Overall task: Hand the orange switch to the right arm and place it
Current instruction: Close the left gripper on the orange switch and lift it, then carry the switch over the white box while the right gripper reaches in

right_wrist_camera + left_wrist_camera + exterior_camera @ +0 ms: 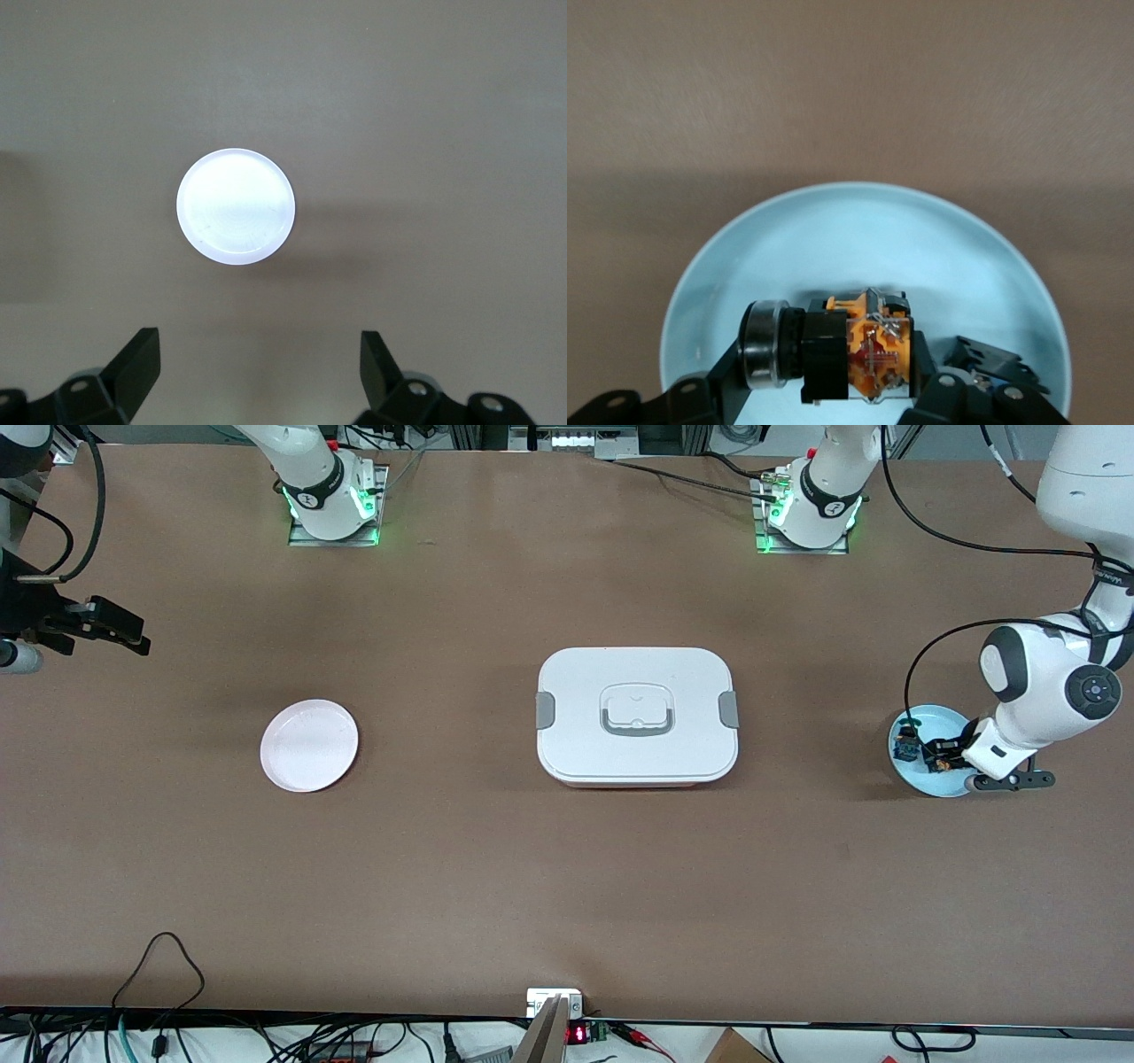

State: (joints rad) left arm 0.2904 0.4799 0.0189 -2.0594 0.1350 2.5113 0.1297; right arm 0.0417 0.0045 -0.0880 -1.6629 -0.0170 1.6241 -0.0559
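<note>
Two parts crowd our blue plate (833, 230) at right: left hand (833, 390) pinches the orange switch (850, 350), might snag its neighbour (992, 359). Right hand (257, 372) waits, spread wide, empty.

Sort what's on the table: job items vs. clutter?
In play:
- orange switch, between the fingers of the left gripper, in the blue plate
- right gripper, open, waiting up over the right arm's end of the table
- pink plate, likely drop spot

Just lying about:
- white lidded box, mid-table
- blue component, also in the blue plate
</note>
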